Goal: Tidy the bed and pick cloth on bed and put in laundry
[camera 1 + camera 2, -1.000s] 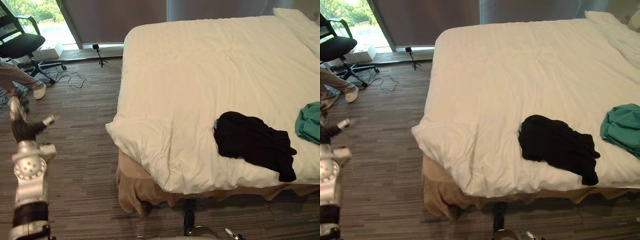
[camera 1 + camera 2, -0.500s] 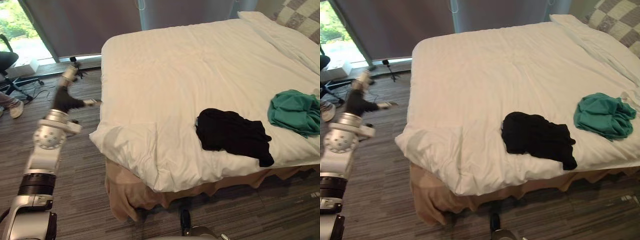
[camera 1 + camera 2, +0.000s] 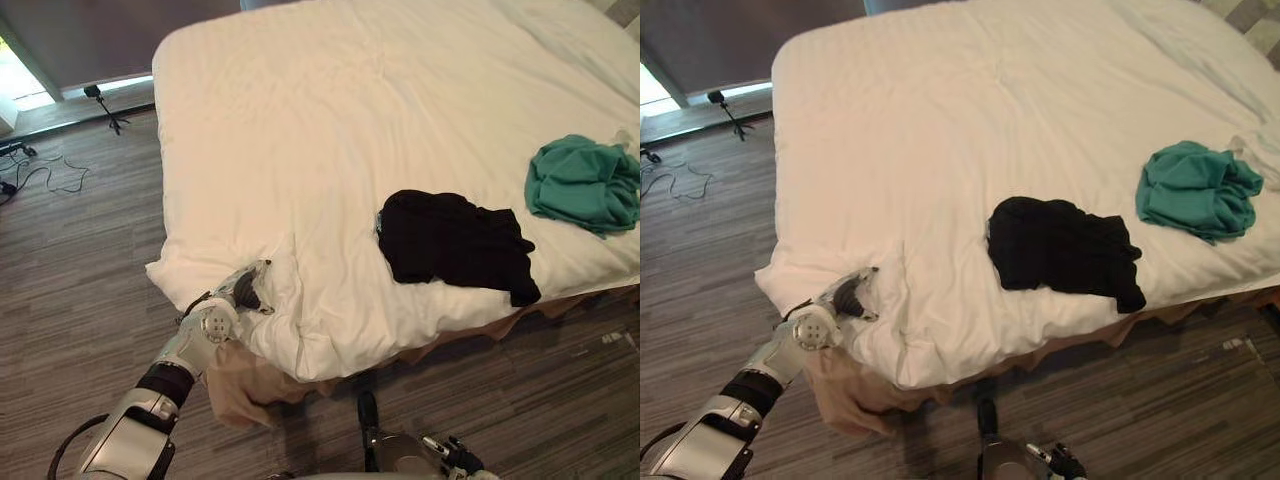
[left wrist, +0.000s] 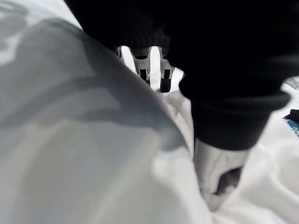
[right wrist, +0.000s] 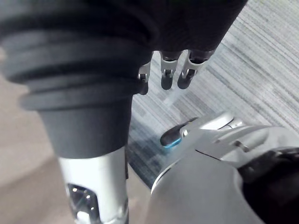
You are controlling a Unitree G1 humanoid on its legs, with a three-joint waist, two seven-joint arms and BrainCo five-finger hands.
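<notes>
The left arm (image 3: pixel 160 385) lay extended from the lower left, angled forward and a little to the right, with its round silver wrist joint (image 3: pixel 215 322) facing up and the left hand (image 3: pixel 248 290) low at its end. In that hand's own wrist view, the fingers (image 4: pixel 164 74) ran out straight in a row past the dark ribbed cover, and the thumb (image 4: pixel 219 172) stood apart from them. The right hand (image 5: pixel 168 74) hung with its fingers straight and relaxed, its thumb apart, holding nothing.
</notes>
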